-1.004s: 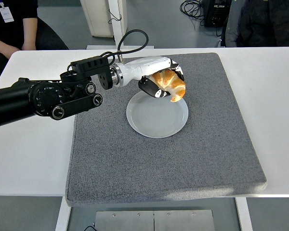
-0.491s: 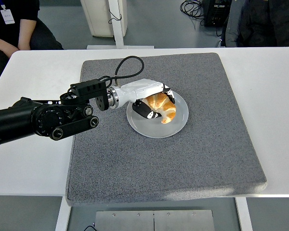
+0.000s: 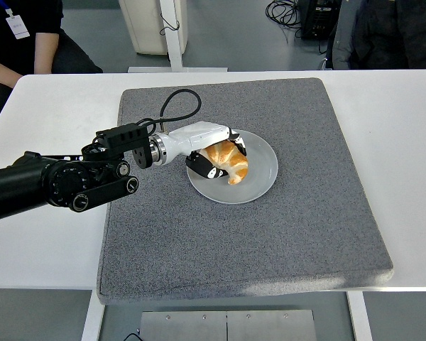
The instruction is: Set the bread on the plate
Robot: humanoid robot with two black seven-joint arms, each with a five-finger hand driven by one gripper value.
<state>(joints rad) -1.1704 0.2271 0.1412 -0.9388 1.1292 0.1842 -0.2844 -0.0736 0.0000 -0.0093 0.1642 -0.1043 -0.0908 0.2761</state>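
Head view shows, nearest the camera, the white worktop with a square grey felt-like mat laid over its middle. Farther in, on the mat, sits a round pale grey plate. The left arm reaches in from the left edge, and its white-shelled robot hand is curled over and around a golden-brown crescent-shaped croissant, the bread of the task. The croissant is over the left half of the plate, low enough that it looks to be touching or just above the plate's surface; which of the two cannot be told. The dark fingertips wrap its near-left side, and its right end pokes free of the grip.

The croissant looks light, soft and flaky: it would likely crush or shed crust under a hard squeeze, and its tapered ends seem the weakest parts. The thick middle of the crescent, where the robot hand holds it, appears the safest place to take it, with gentle pressure. Its dry crust should not be slippery. Releasing by simply uncurling the fingers seems enough.

At the far left edge, beyond the worktop, a person in dark clothing sits. The right arm is not visible.
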